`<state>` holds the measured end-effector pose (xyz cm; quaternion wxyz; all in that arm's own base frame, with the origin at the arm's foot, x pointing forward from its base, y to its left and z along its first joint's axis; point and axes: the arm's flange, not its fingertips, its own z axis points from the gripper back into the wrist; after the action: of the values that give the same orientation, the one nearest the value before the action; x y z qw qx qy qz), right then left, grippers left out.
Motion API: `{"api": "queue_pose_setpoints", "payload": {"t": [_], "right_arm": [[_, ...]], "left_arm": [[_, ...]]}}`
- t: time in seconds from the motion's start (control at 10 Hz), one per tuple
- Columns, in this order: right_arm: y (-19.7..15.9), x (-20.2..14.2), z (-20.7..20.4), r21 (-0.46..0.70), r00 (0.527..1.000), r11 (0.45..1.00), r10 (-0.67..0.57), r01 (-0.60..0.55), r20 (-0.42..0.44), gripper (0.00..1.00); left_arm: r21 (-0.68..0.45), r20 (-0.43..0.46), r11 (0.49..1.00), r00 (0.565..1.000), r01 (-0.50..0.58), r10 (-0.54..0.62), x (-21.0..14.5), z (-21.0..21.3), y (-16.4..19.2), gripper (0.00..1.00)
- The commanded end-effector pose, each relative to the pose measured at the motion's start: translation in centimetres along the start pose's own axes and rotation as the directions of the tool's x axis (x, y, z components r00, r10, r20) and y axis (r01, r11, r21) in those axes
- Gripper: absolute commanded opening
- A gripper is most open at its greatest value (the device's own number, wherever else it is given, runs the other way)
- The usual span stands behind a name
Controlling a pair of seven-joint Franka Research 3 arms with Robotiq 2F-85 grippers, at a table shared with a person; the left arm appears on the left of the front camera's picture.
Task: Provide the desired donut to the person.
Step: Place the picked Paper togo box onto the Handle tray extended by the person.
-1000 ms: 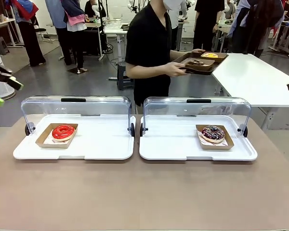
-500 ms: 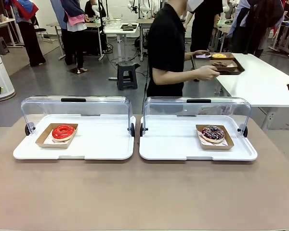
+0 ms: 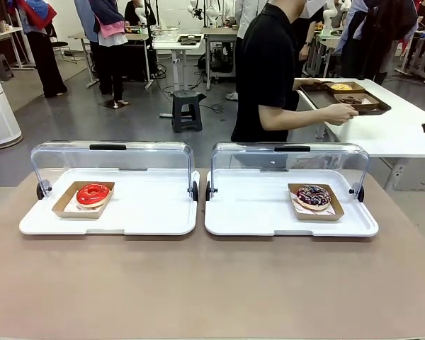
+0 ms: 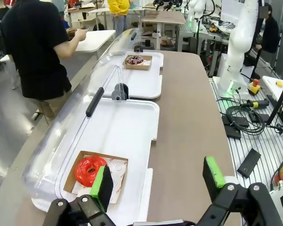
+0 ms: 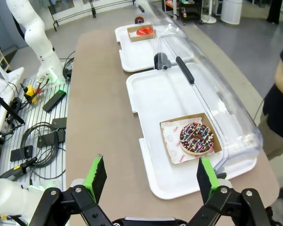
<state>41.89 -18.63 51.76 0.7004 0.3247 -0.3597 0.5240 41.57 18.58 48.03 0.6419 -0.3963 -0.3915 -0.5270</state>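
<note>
The person (image 3: 269, 71) stands at twelve o'clock, setting what looks like a brown tray (image 3: 346, 95) on a white table. Left gripper (image 4: 158, 181) and right gripper (image 5: 148, 176) hover with jaws spread. Red-glazed donut (image 3: 93, 193) at nine o'clock, sprinkled chocolate donut (image 3: 313, 195) at three.

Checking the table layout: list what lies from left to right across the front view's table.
Left tray → red donut in its box → right tray → sprinkled donut in its box. Both clear lids stand open at the back; the person stands behind the right tray, turned away.
</note>
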Motion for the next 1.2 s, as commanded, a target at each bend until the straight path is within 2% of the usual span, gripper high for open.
{"api": "queue_pose_setpoints", "payload": {"t": [0.0,1.1], "right_arm": [[-0.03,0.05,-0.20,0.006,1.000,1.000,0.001,-0.001,0.002,1.00],[-0.03,0.05,-0.20,0.006,1.000,1.000,0.001,-0.001,0.002,1.00]], "left_arm": [[-0.021,0.005,1.000,1.000,0.004,-0.004,0.18,-0.62,0.12,1.00],[-0.021,0.005,1.000,1.000,0.004,-0.004,0.18,-0.62,0.12,1.00]]}}
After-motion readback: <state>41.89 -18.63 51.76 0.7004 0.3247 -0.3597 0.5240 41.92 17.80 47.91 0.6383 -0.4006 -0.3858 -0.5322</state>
